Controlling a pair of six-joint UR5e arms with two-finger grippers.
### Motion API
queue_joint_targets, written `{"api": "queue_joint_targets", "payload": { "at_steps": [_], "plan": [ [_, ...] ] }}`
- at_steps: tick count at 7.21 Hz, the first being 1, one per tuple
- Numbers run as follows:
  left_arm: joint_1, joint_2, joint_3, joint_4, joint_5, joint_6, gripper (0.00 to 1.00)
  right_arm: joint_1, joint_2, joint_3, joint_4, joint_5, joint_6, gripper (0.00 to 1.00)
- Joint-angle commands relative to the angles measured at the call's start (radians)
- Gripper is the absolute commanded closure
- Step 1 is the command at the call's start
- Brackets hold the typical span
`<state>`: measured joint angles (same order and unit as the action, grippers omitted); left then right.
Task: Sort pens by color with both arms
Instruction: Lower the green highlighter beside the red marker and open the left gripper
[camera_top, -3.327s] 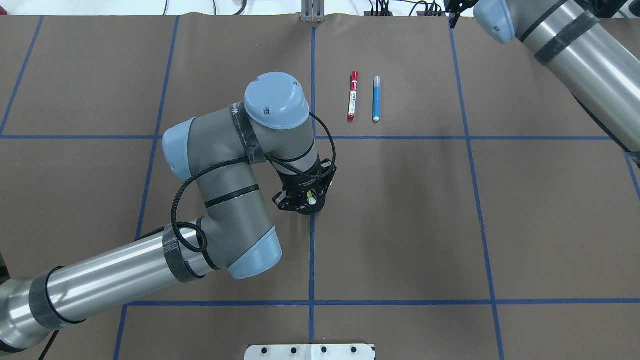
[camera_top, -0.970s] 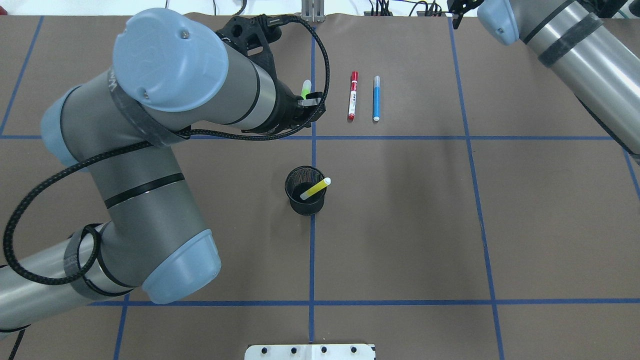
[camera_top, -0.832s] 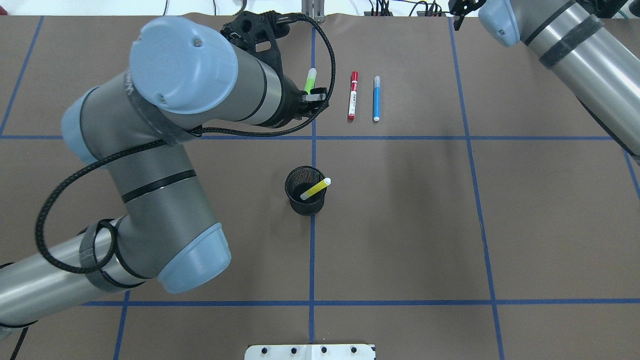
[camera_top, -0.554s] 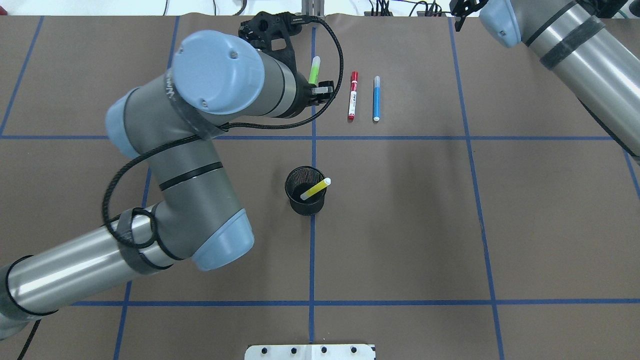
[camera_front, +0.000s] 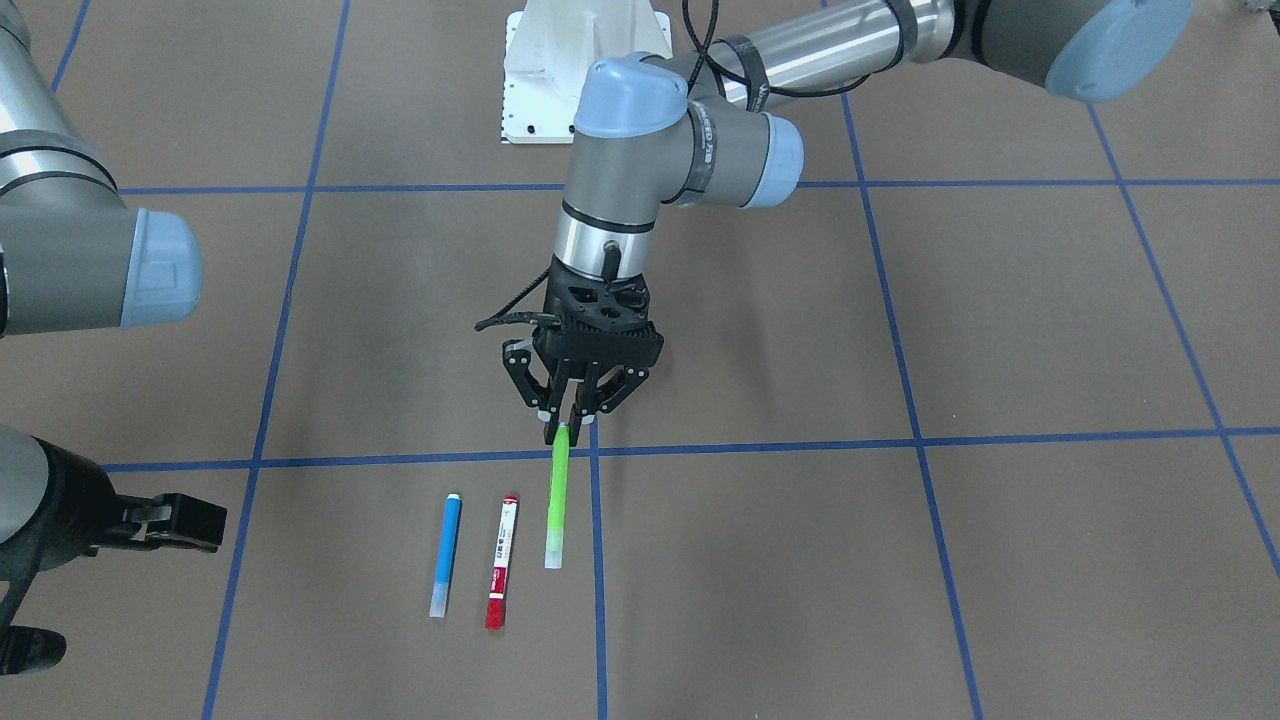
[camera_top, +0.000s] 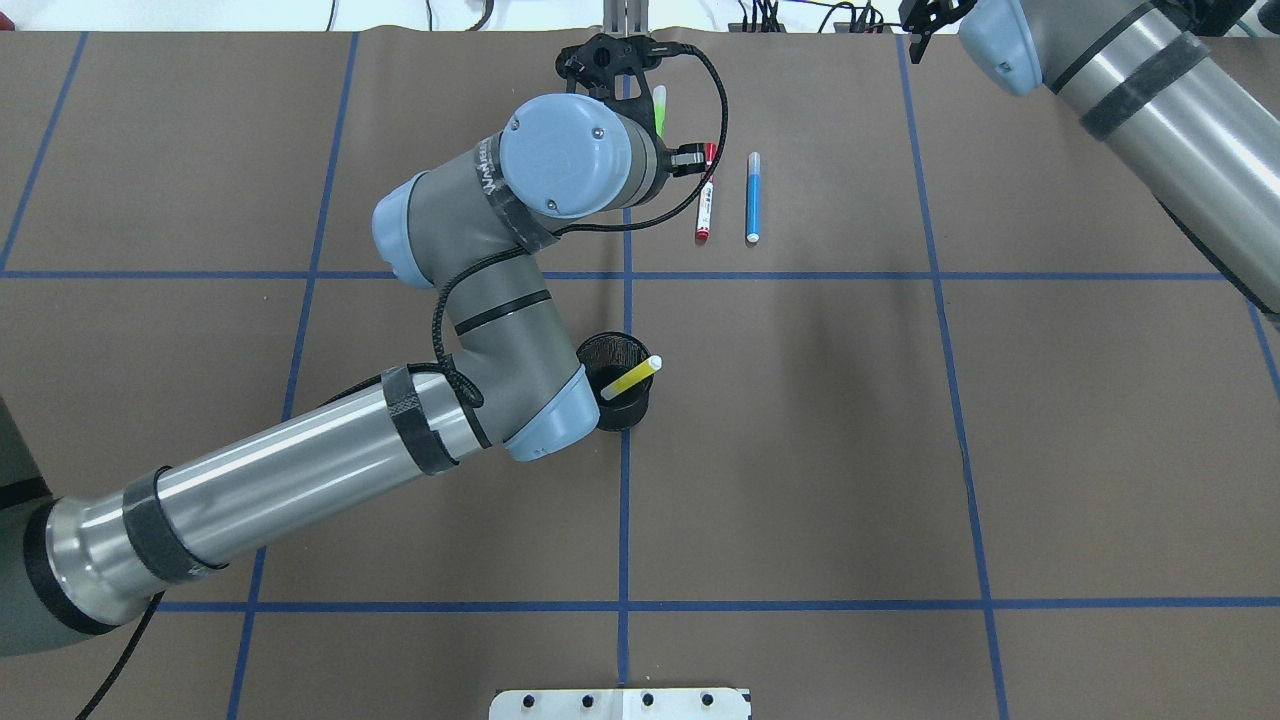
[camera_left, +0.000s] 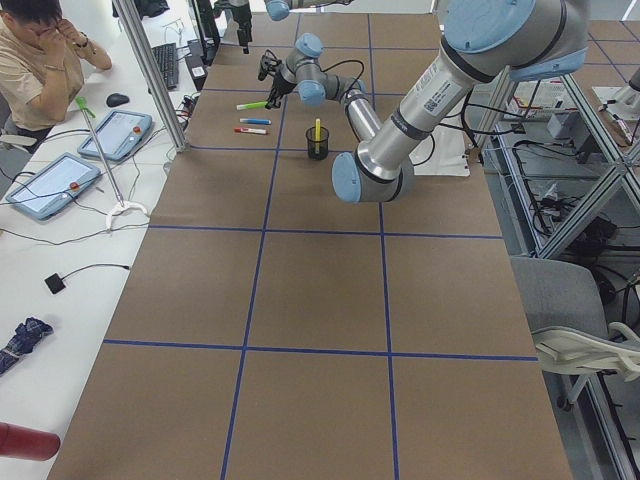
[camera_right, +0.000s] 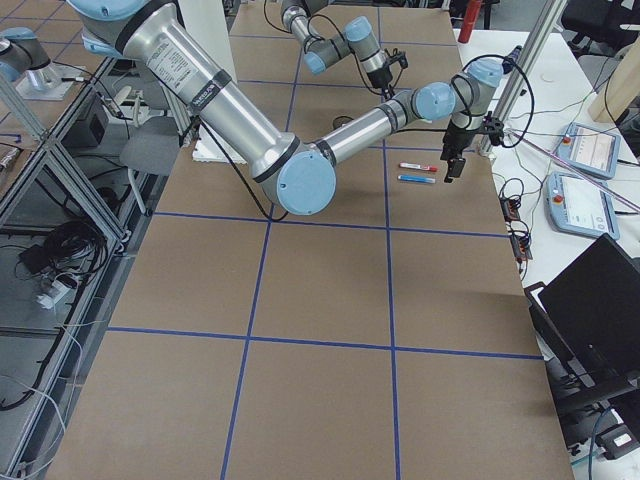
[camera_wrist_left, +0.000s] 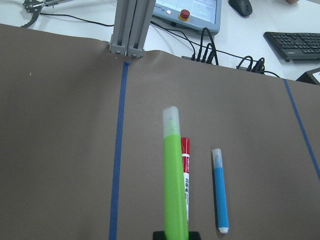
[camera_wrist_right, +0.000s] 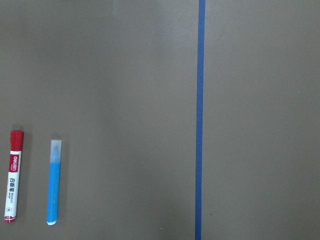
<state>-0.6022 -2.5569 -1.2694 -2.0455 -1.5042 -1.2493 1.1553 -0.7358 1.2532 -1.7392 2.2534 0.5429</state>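
Note:
My left gripper (camera_front: 567, 425) is shut on the tail end of the green pen (camera_front: 556, 505). It holds the pen well above the table, parallel to the red pen (camera_front: 502, 563) and not yet down beside it. The blue pen (camera_front: 444, 555) lies just to the right of the red one. In the left wrist view the green pen (camera_wrist_left: 175, 185) partly covers the red pen (camera_wrist_left: 185, 150), with the blue pen (camera_wrist_left: 220, 197) to the right. The yellow pen (camera_top: 630, 378) leans in the black mesh cup (camera_top: 605, 348). My right gripper (camera_top: 918, 22) hangs high at the far right, open and empty.
My left arm's elbow (camera_top: 545, 420) overlaps the cup in the overhead view. A metal post (camera_wrist_left: 129, 30) stands at the far table edge, with cables and a control panel (camera_wrist_left: 187, 12) behind it. Blue tape lines (camera_top: 625, 500) divide the brown table cover.
My left gripper has lifted the green pen out of the cup and carried it to the far side, but has not yet lowered it beside the red pen. The yellow, red and blue pens have not moved.

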Motion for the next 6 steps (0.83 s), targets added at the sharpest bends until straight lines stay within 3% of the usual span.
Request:
{"api": "queue_joint_targets", "payload": {
  "at_steps": [1,4,6],
  "plan": [
    [-0.001,-0.077,0.181,-0.064,0.033,0.025,1.0,0.0,-0.004,0.0,0.001,0.0,-0.001,0.0],
    [-0.007,-0.086,0.319,-0.135,0.039,0.094,1.0,-0.002,-0.013,-0.001,0.023,0.0,0.005,0.0],
    [-0.005,-0.091,0.338,-0.14,0.035,0.1,1.0,-0.003,-0.014,0.0,0.024,0.0,0.003,0.0]
  ]
}}
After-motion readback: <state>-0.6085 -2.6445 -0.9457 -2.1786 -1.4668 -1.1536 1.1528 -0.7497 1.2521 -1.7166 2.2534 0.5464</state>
